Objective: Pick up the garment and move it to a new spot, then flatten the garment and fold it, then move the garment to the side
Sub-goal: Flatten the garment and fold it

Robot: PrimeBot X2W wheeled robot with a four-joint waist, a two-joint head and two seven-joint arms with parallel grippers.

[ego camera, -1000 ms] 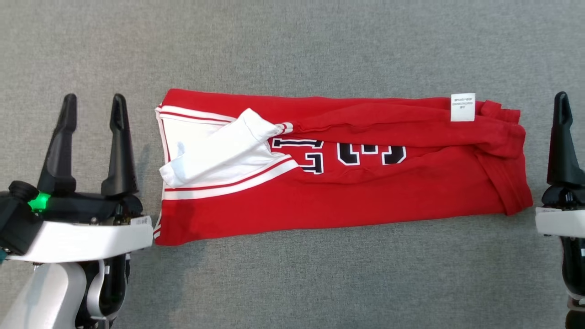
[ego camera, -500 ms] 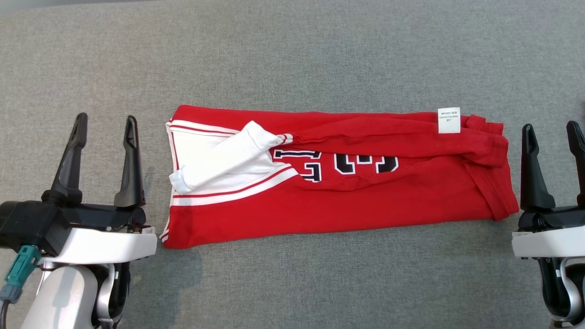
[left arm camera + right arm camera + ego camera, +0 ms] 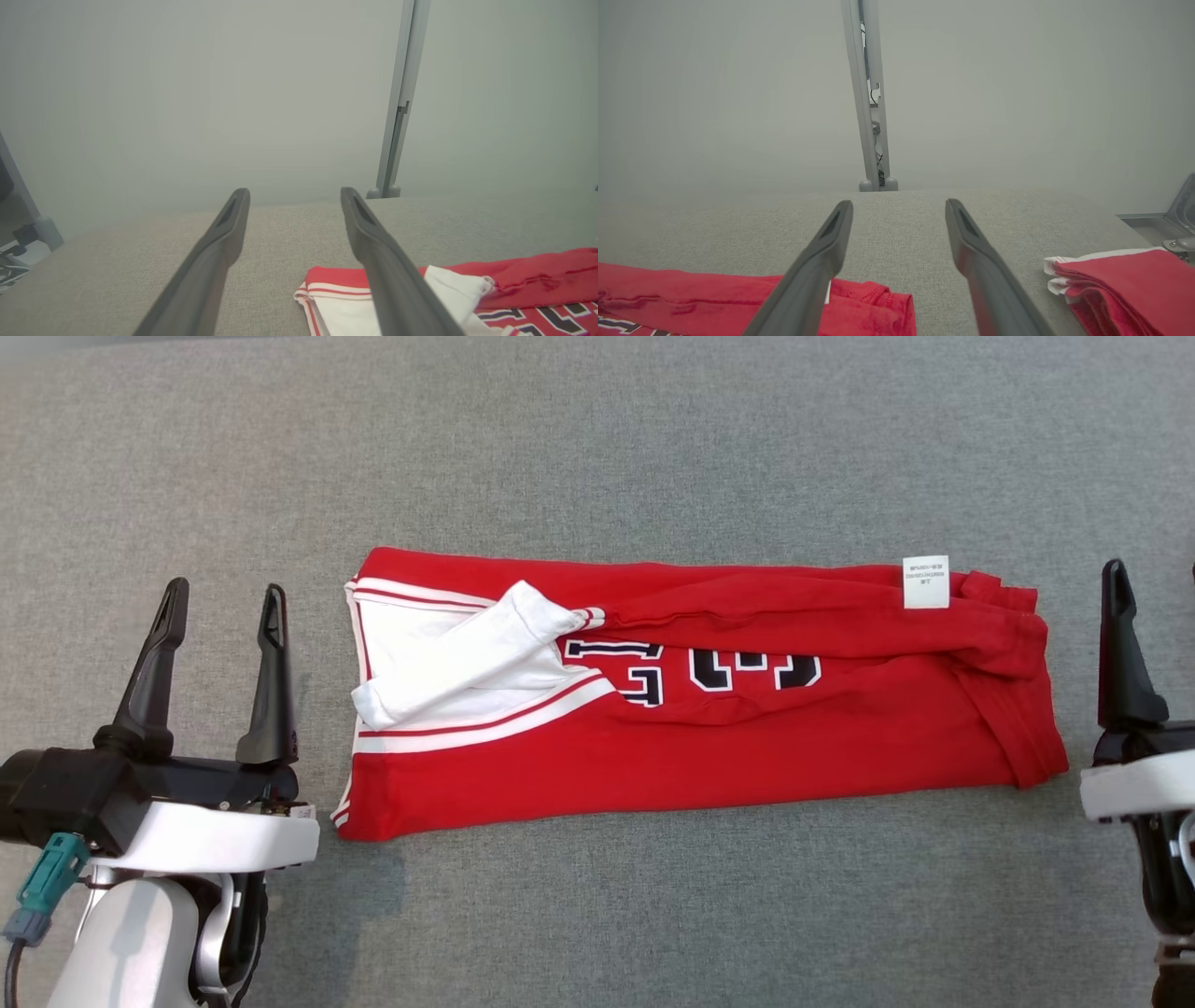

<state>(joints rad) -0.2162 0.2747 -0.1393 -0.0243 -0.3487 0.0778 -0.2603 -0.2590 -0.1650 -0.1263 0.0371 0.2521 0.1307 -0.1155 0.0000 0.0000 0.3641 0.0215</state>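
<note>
The garment [image 3: 709,747] is a red jersey with white stripes and dark numerals, folded into a long strip lying flat on the grey table [image 3: 597,448]. A white sleeve [image 3: 467,653] lies across its left end and a white tag [image 3: 925,581] sits near its right end. My left gripper [image 3: 224,593] stands open just off the garment's left end, touching nothing. At the right end my right gripper [image 3: 1153,579] is open too, one finger cut off by the frame edge. The left wrist view has the left gripper [image 3: 294,191] open with the garment [image 3: 514,289] at lower right. In the right wrist view the right gripper [image 3: 899,203] is open above the garment's end [image 3: 691,289].
A second folded red cloth stack [image 3: 1120,280] lies on the table to the right of my right gripper. Grey frame posts [image 3: 397,116] [image 3: 871,93] stand at the table's far edge. A metal fitting [image 3: 1181,219] sits at the far right corner.
The head camera has shifted, so the whole picture moved. The garment keeps its shape. Both grippers stay open beside its ends; the right one has drifted slightly outward over the last half second.
</note>
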